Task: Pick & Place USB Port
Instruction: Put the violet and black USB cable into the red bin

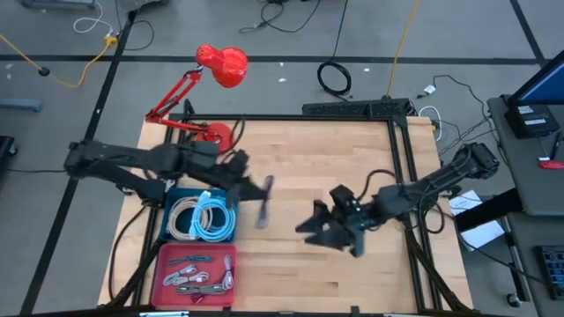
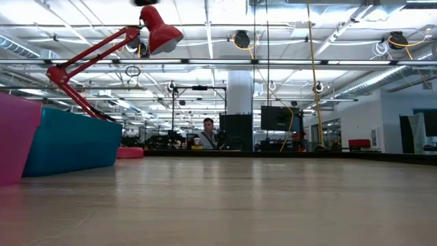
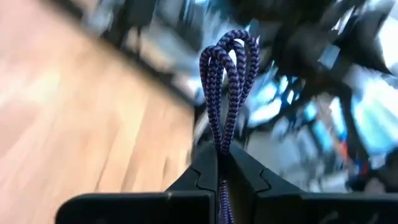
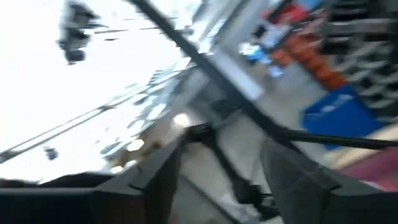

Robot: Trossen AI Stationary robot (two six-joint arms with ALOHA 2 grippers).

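Observation:
A purple braided USB cable (image 3: 227, 74), folded into loops, is up in the air over the middle of the wooden table (image 1: 335, 167). My left gripper (image 3: 222, 152) is shut on it. In the high view the cable is a blurred purple streak (image 1: 264, 201) just past my left gripper (image 1: 249, 182). My right gripper (image 1: 310, 227) hangs to the cable's right, above the table. Its fingers are open and nothing is between them (image 4: 217, 162). Neither gripper shows in the low view. My left gripper pinches the folded cable between its two fingers, several strands together (image 3: 224, 144). The fingers reach out about level from the table's left side. The looped end (image 3: 231, 53) sticks out past the fingertips, and the cable is lifted clear of the table.
A blue bin (image 1: 181, 195) with coiled white and light-blue cables stands at the table's left, under my left arm. A red bin (image 1: 164, 264) with more cables lies nearer the front edge. A red desk lamp (image 1: 220, 66) stands at the far left corner.

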